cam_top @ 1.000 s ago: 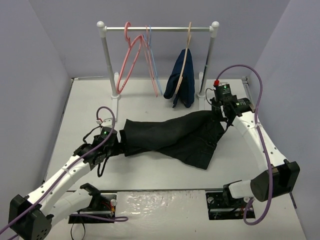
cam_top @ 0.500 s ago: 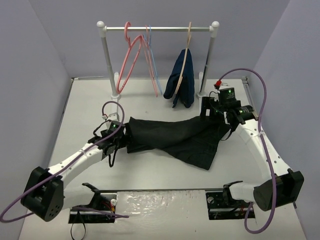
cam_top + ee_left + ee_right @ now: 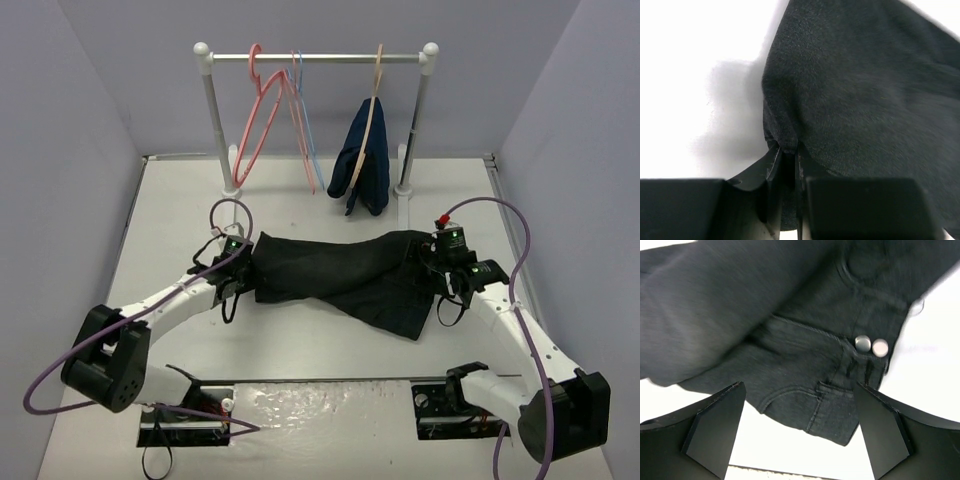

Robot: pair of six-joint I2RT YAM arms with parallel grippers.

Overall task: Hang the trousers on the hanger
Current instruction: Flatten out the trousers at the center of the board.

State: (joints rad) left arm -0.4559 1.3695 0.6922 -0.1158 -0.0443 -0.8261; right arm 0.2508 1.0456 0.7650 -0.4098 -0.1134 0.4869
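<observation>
The black trousers (image 3: 350, 275) lie flat across the middle of the table, leg ends to the left and waist to the right. My left gripper (image 3: 245, 272) is at the leg ends. In the left wrist view it (image 3: 787, 151) is shut on a pinched fold of the trousers' (image 3: 860, 90) edge. My right gripper (image 3: 443, 275) hangs over the waist end, open. In the right wrist view its fingers (image 3: 799, 390) stand wide apart over the waistband with two metal buttons (image 3: 872, 346), holding nothing. The salmon-pink hanger (image 3: 262, 125) hangs bare on the rail at the back left.
The rail (image 3: 315, 58) stands at the back on two white posts. A thin light-blue hanger (image 3: 306, 135) hangs beside the pink one. A tan hanger (image 3: 376, 80) carries a navy garment (image 3: 362, 165) near the right post. Purple walls close in on both sides.
My left gripper slid right onto the leg ends and shut on the fabric. My right gripper let go of the waist, opened, and drew back toward the near side.
</observation>
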